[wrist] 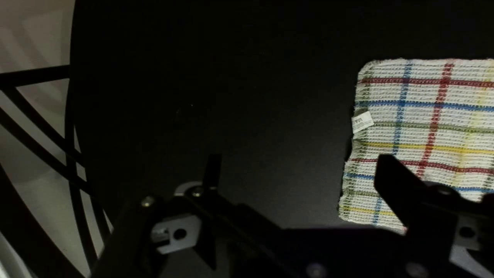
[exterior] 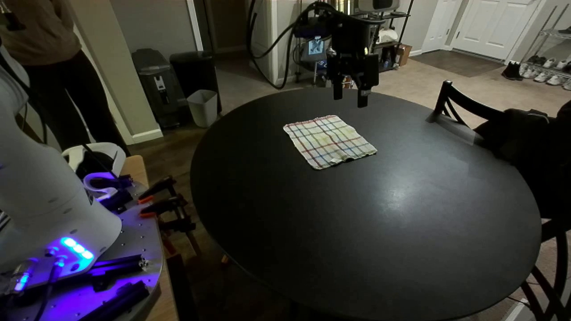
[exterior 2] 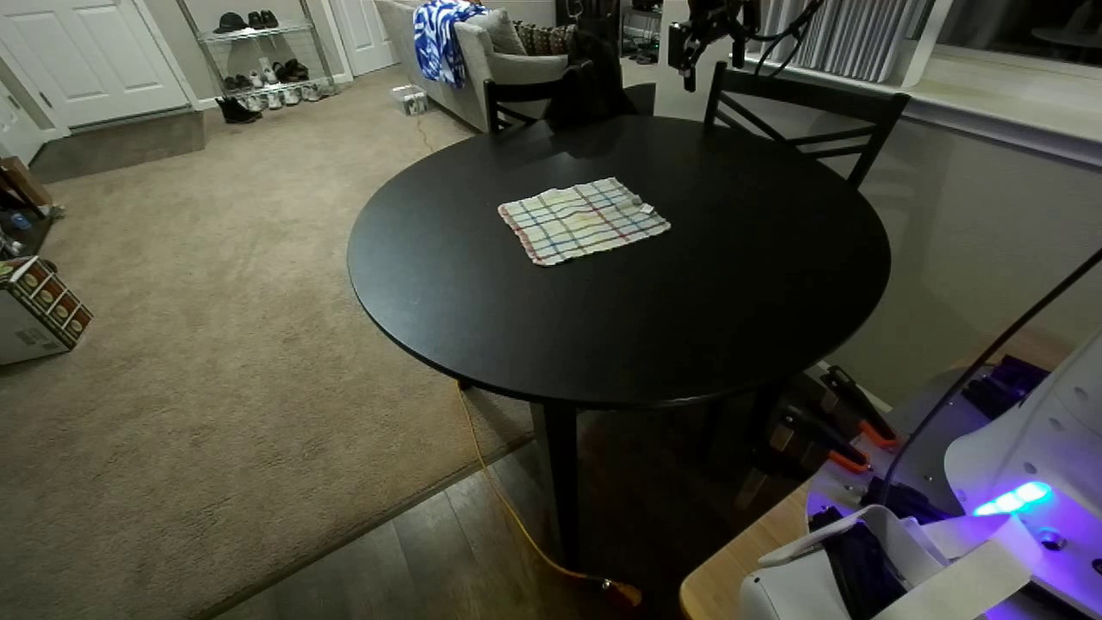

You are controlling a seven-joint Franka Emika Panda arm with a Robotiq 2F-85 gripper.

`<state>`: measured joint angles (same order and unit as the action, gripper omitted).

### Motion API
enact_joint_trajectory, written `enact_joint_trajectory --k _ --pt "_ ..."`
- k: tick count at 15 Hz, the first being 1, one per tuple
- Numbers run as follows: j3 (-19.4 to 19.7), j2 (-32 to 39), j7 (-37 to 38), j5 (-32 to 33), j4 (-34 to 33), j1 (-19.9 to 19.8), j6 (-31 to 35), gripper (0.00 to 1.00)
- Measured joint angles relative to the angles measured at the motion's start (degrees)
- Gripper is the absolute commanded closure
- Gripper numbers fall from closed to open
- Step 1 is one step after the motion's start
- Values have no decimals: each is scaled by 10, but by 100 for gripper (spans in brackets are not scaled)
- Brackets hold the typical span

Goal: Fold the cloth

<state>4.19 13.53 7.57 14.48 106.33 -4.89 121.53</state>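
Holds the gripper (exterior: 350, 101) empty and spread wide, probably to pinch an edge of the cloth (exterior: 330, 141), lying flat, seemingly for easy folding, toward eleven o'clock on the table (exterior: 357, 245) in an exterior view.

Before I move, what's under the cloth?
The cloth lies spread on the round black table. The patch it covers is hidden, so anything thin there can't be seen.

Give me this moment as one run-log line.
cloth: spread on black table, unfolded | end effector: open, empty, clear of cloth | fold: pending
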Motion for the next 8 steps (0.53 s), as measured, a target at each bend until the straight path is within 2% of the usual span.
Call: enact_joint_trajectory --k 8 --pt "0 11 10 -4 0 10 9 0"
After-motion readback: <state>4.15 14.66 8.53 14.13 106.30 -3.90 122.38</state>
